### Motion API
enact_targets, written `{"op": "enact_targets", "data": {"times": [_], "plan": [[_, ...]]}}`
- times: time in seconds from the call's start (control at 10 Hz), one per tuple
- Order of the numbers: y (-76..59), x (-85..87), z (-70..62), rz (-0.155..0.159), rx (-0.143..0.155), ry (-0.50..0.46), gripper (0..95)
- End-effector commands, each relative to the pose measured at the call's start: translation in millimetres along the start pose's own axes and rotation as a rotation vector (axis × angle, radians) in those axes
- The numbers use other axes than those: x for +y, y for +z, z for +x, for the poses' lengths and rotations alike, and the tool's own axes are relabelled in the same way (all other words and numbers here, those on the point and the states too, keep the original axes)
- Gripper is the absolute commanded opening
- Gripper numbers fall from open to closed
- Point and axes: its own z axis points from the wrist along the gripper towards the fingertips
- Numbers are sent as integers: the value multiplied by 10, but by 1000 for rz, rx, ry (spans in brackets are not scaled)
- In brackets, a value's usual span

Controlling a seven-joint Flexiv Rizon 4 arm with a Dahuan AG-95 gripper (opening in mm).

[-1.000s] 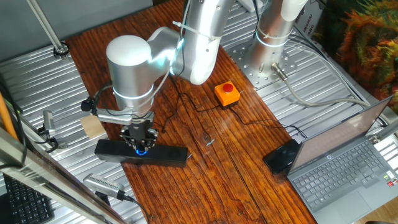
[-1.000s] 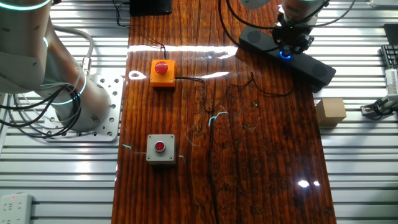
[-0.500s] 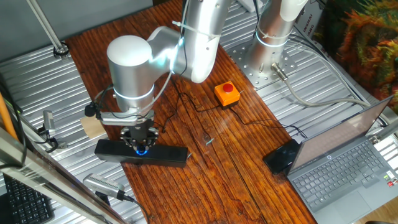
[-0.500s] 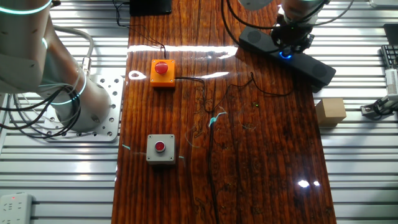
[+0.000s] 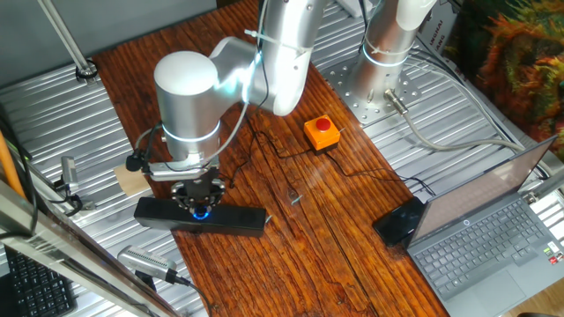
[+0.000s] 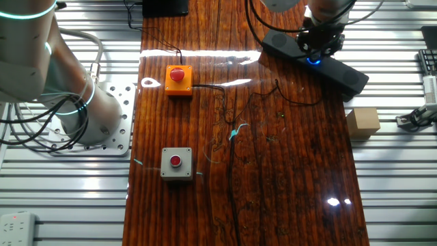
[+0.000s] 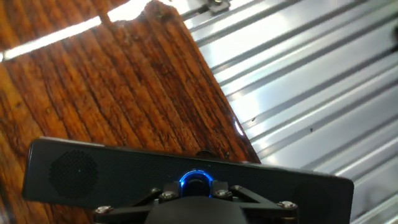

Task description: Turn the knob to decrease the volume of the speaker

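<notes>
The speaker (image 5: pixel 240 220) is a long black bar lying near the edge of the wooden table, also seen in the other fixed view (image 6: pixel 345 74) and across the hand view (image 7: pixel 87 174). Its knob (image 7: pixel 196 183) glows with a blue ring, visible under the hand as a blue spot (image 5: pixel 201 212) (image 6: pixel 313 60). My gripper (image 7: pixel 196 191) points straight down on the speaker's middle. Its fingers sit tight on both sides of the knob, shut on it. From the fixed cameras the gripper (image 5: pixel 200 202) (image 6: pixel 317 49) hides most of the knob.
An orange box with a red button (image 5: pixel 322 132) and a grey box with a red button (image 6: pixel 176 164) stand on the table. Thin cables (image 6: pixel 235 130) cross its middle. A laptop (image 5: pixel 493 238), a black mouse-like device (image 5: pixel 401 220) and a cardboard block (image 6: pixel 362 121) lie nearby.
The wrist has rotated a little about the knob: the side fitting on the hand swung lower and toward the speaker. The speaker has stayed in place.
</notes>
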Motion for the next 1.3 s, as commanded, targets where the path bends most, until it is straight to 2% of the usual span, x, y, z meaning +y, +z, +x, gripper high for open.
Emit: {"op": "enact_targets", "data": {"times": [0.1,0.6,1.3], "plan": [[6,2,3,7,-2,-79,0],[3,-3,-4,13,-1,-272,0],[-1,-10,-13,19,16,-531,0]]}}
